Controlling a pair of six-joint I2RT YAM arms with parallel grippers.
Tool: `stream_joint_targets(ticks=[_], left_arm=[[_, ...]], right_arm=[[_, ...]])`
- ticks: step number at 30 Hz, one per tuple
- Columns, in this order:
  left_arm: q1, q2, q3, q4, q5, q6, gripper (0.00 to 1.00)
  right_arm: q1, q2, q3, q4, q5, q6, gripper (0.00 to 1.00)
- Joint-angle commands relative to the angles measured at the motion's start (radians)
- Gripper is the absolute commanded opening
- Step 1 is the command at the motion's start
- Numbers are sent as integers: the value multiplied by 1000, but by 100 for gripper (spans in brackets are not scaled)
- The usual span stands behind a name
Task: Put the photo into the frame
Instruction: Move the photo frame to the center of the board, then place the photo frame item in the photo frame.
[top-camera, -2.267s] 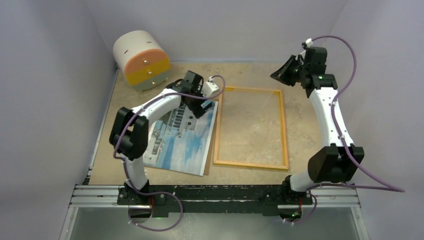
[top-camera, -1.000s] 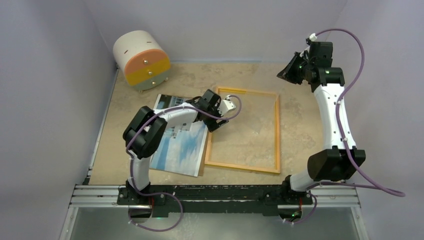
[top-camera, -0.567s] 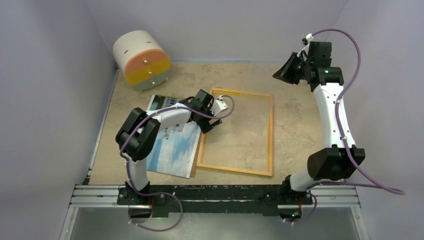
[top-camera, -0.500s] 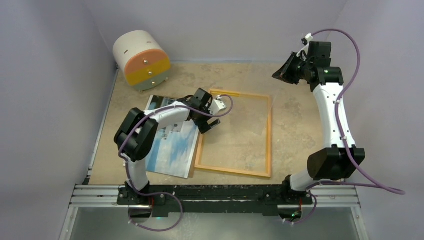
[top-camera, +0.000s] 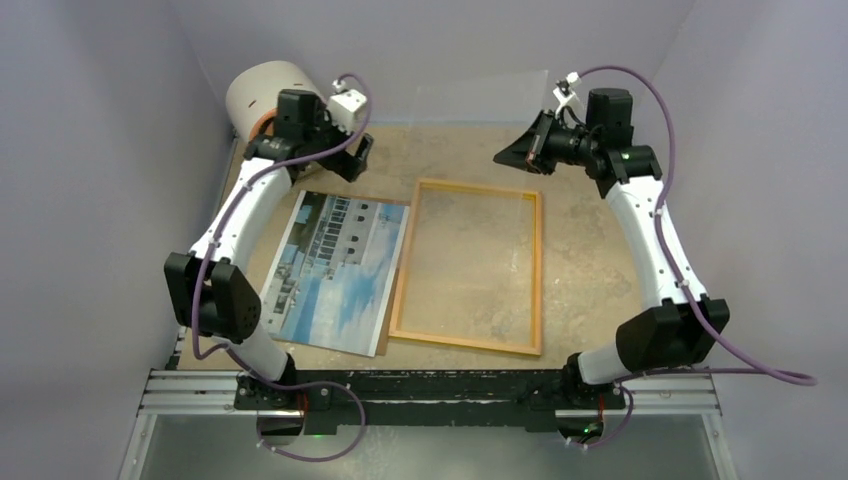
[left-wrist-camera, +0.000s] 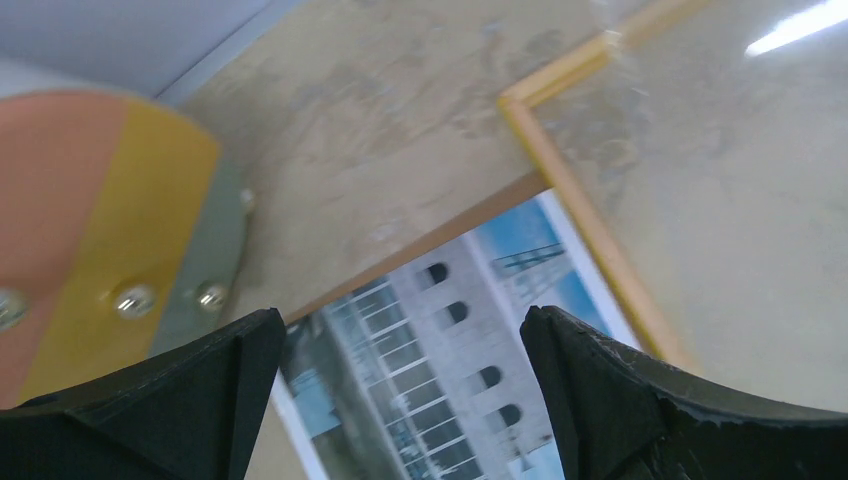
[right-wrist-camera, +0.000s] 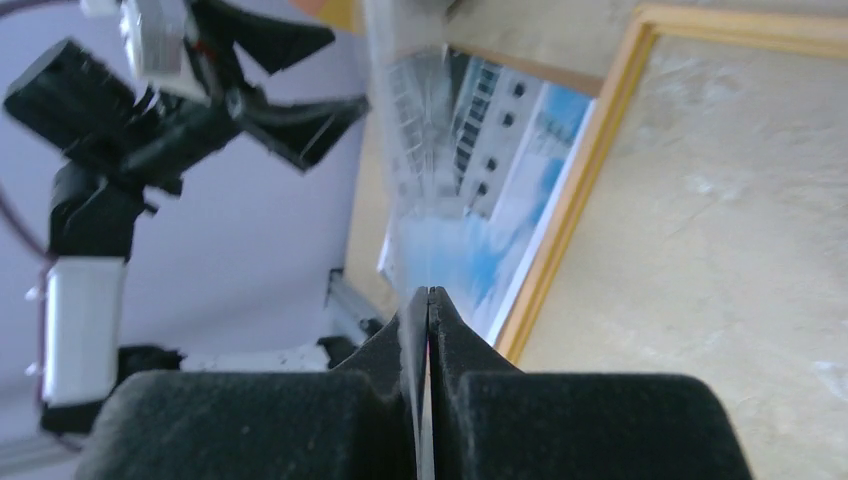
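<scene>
Both hands are hovering near the desk's (top-camera: 590, 230) far edge; the spread left hand (left-wrist-camera: 400, 330) is nearer the photo (top-camera: 335, 270), lying lengthwise near-to-far just beside the frame's (top-camera: 540, 270) left rail. The right hand (right-wrist-camera: 428, 300) is pinching a clear sheet (top-camera: 480, 100).

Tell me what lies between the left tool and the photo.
Only bare tabletop, as the top view shows. The left wrist view sees the photo straight through the open left tool, nothing in the way.

tan table (top-camera: 600, 230): frame (top-camera: 466, 342), photo (top-camera: 340, 270) (just beside)
</scene>
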Motion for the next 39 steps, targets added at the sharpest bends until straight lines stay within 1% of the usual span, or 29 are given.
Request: stream_joint_targets(ticks=[1,3,7,10,12,14,17,20,21,23,26,29,31,36,39], left_arm=[[89,-16,-25,-18,-50,30,100],[94,-28,-72,-7,-95,63,100],[93,-56,-224,49,-108,107,100],[93,-39,-318,71,-124,136,100],[92,-21,-373,90,-146,157,100],[87,-9,-429,114,-164,171,100],[61,4,-480,150,-198,184,100],[-12,24,-506,172,-273,201,100],[-40,37,-512,187,-325,203,100],[-84,53,-530,220,-360,204,100],[-125,78,-543,260,-382,200,100],[-144,105,-535,264,-387,190,100],[-155,113,-541,273,-393,192,100],[-171,130,-555,271,-407,206,100],[-179,134,-559,268,-425,215,100]], right_arm=[[-2,-79,-147,244,-254,188,0],[-2,-67,-224,274,-253,183,0],[5,-8,-382,305,-231,103,0],[6,59,-495,324,-217,32,0],[6,97,-543,332,-176,-12,0],[6,129,-567,330,-129,-49,0],[6,155,-544,275,-15,-89,0],[6,166,-531,257,57,-97,1],[6,172,-534,260,66,-97,4],[6,190,-556,283,60,-89,14],[8,218,-607,321,46,-78,34],[8,222,-662,367,38,-59,47],[6,219,-688,387,54,-46,58],[6,214,-724,390,126,-34,72],[6,204,-740,382,192,-31,83]])
